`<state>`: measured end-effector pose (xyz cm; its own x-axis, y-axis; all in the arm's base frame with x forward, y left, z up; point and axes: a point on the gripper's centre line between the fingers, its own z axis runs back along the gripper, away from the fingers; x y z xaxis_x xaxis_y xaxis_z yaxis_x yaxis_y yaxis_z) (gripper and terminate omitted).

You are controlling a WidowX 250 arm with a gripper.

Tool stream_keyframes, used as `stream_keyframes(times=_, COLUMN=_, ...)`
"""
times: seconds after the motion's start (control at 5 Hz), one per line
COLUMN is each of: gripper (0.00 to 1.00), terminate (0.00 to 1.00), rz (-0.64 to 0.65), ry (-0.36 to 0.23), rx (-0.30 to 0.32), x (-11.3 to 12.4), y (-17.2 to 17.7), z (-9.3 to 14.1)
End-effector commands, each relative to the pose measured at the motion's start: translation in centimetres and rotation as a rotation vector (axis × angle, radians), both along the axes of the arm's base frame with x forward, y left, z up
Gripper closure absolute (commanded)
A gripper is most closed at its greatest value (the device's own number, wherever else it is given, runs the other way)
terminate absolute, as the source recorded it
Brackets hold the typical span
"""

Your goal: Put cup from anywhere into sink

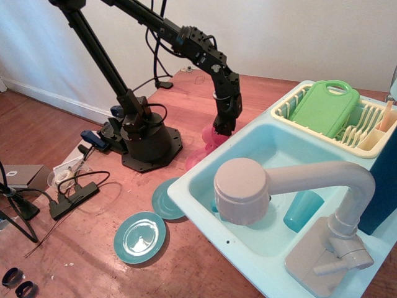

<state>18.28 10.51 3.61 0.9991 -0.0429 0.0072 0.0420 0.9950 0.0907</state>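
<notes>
**Pink cup in my grip, right at the sink's far-left edge**

I have the cup (211, 137) pinched in my gripper (219, 132), jaws closed down on it, and it hangs tilted just off the wooden tabletop. It sits right beside the outer wall of the sink (239, 242), at the far-left corner, outside the basin (the rim there is almost touching my wrist). Below and a little nearer lies the pink plate (196, 159), flat on the table against the sink's left wall.

Inside the basin a teal cup (303, 210) leans on the right side, partly hidden behind the big faucet (291, 198), whose round head fills the middle of the basin. On the far right the dish rack (363, 131) carries the green board (324, 107). Two teal plates lie on the table to the near left: one (140, 237) out in the open, the other (164, 200) tucked partly under the sink's corner. My black base (144, 139) stands on the table at the far left.
</notes>
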Motion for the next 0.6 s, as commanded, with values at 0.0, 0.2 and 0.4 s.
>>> stream_keyframes(times=0.0, gripper=1.0, terminate=0.0, rz=-0.087, ry=-0.019, rx=-0.001, x=1.7, y=0.5, z=0.2)
stream_keyframes(times=0.2, gripper=1.0, terminate=0.0, rz=-0.117, ry=-0.013, rx=0.002, x=2.2, y=0.4, z=0.4)
stream_keyframes(times=0.4, gripper=1.0, terminate=0.0, rz=-0.158, ry=-0.025, rx=0.045, x=2.5, y=1.5, z=4.3)
